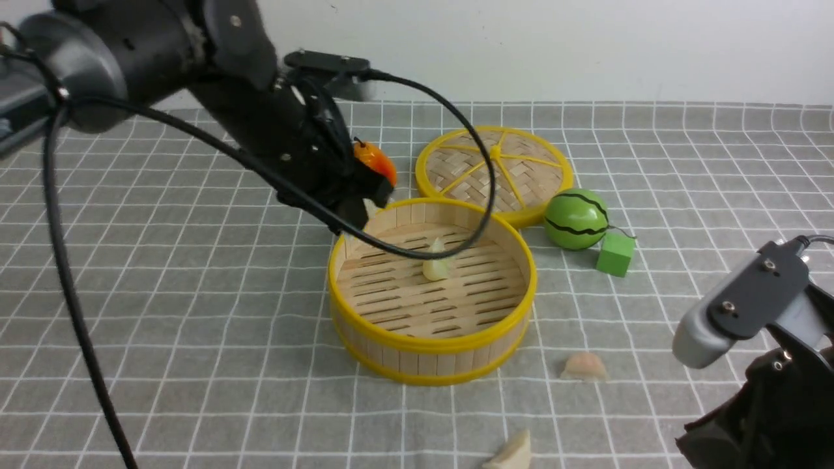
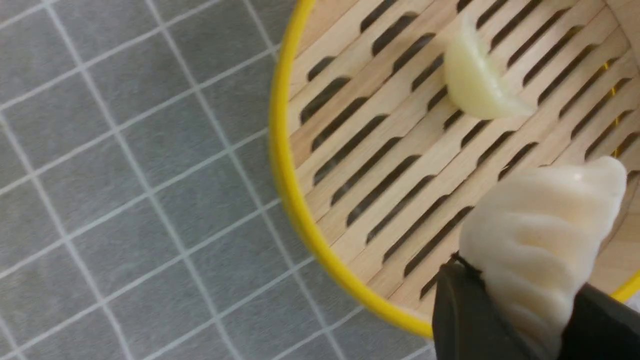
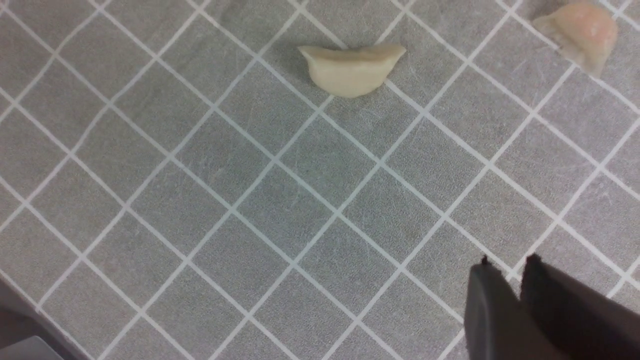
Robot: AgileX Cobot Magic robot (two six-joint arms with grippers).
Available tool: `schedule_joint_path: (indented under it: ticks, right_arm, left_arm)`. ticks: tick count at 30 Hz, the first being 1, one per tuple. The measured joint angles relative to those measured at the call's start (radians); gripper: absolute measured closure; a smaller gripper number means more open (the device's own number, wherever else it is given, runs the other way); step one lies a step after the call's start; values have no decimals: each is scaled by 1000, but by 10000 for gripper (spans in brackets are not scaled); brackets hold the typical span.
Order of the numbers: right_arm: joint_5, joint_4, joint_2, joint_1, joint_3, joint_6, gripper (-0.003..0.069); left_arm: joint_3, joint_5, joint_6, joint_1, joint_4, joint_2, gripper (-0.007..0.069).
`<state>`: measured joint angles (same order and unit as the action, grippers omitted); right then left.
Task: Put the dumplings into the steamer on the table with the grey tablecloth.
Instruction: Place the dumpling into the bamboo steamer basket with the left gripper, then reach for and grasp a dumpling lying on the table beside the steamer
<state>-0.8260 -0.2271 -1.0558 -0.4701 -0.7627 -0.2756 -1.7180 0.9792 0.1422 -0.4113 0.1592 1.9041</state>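
The round bamboo steamer (image 1: 430,365) stands mid-table on the grey tablecloth (image 1: 195,293). One cream dumpling (image 1: 436,264) lies on its slatted floor (image 2: 350,165), seen closer in the left wrist view (image 2: 475,85). My left gripper (image 2: 522,280) is shut on another pale dumpling (image 2: 540,235), held over the steamer's far-left rim (image 1: 368,208). A pinkish dumpling (image 1: 584,366) (image 3: 580,32) and a cream one (image 1: 511,453) (image 3: 350,70) lie on the cloth near the front right. My right gripper (image 3: 507,262) hangs above bare cloth, part open and empty, well apart from both.
The flat woven lid (image 1: 495,169) lies behind the steamer. A green striped melon toy (image 1: 576,219) and a green cube (image 1: 615,254) sit to its right. An orange fruit toy (image 1: 374,159) shows behind the left arm. That arm's black cable (image 1: 482,195) loops over the steamer.
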Motion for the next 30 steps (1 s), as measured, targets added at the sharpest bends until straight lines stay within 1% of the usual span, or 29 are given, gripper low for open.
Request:
schedule_joint_path:
  ticks: [1,3,7,10,12,14,16,19,20,21,22,24,26,28,30]
  right_arm:
    - [0,0,0,0,0,0,564]
    - [0,0,0,0,0,0,562]
    - [-7,0,0,0,0,0,561]
    - [-18,0,0,0,0,0,556]
    - [-21,0,0,0,0,0,554]
    - [-23,0,0,0,0,0,552]
    - [-27,0,0,0,0,0,551]
    - [-39,0,0,0,-3,0,547]
    - [-39,0,0,0,-4,0,547]
    - [-47,0,0,0,-16,0,546]
    - [-53,0,-2,0,-30,-1,545]
    - [-74,0,-12,0,-72,-15,545]
    - [-103,0,-27,0,-116,-35,545]
    - [-141,-2,-63,0,-170,-54,545]
    - [-189,-8,-118,-5,-237,-80,555]
  left_arm:
    - [-7,-26,-64,-32,-39,31,477]
    - [-13,-62,-142,-56,-79,72,477]
    - [-49,-112,-331,-65,-147,170,477]
    - [-90,-117,-403,-63,-189,237,474]
    - [-104,-123,-415,-63,-194,264,443]
    - [-107,-127,-418,-63,-194,277,391]
    - [-109,-128,-418,-63,-194,288,294]
    - [-117,-106,-419,-63,-197,291,183]
    - [-123,-103,-419,-63,-198,291,176]
    - [-149,-64,-419,-63,-200,290,133]
    - [-174,-30,-419,-63,-202,287,116]
    - [-244,62,-408,-63,-210,272,102]
    - [-313,129,-393,-63,-218,256,106]
    - [-400,210,-367,-63,-228,218,132]
    - [-456,241,-352,-63,-233,155,186]
